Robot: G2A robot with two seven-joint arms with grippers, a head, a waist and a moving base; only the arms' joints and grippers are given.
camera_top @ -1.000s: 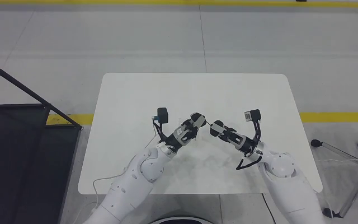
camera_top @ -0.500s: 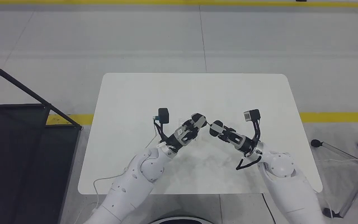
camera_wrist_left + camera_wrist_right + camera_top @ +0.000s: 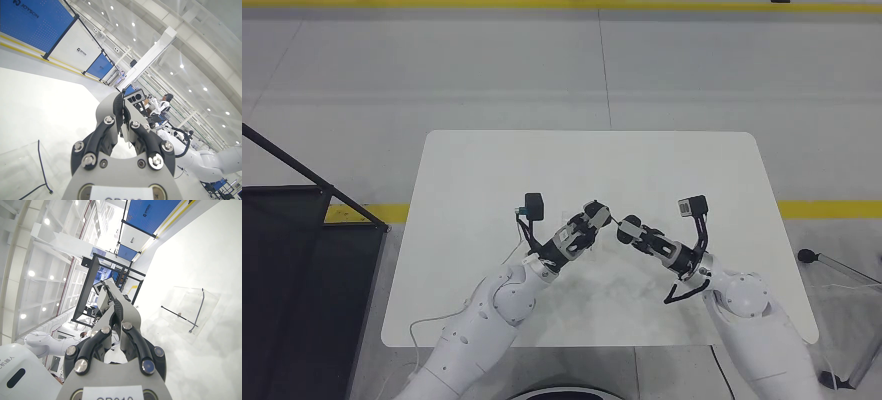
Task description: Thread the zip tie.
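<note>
The left gripper (image 3: 595, 213) and the right gripper (image 3: 626, 229) are hovering tip to tip above the middle of the surface (image 3: 692, 170). In each wrist view the jaws are pressing together, pad against pad, with no gap showing. A black zip tie (image 3: 42, 164) is lying inside a clear tray (image 3: 17, 157) on the surface, near the left gripper (image 3: 122, 95). The right wrist view, looking past the right gripper (image 3: 106, 286), is showing the clear tray (image 3: 212, 306) with the zip tie (image 3: 171, 311) and a greyer strip (image 3: 200, 306) crossing it. The two grippers are almost touching, so a small error in aiming is likely to make them bump. If a thin strap is being pinched there, it may twist or slip in the pads and miss the small slot of its head. If nothing is being held, the jaws are closing on air and the threading is not starting at all. It is not possible to tell whether a tie is sitting between the pads: a small dark tip is showing at the end of each pair of fingers, but it may be only the pad. The greyer strip may be a second tie or a reflection. In the top view the clear tray is very hard to make out.
</note>
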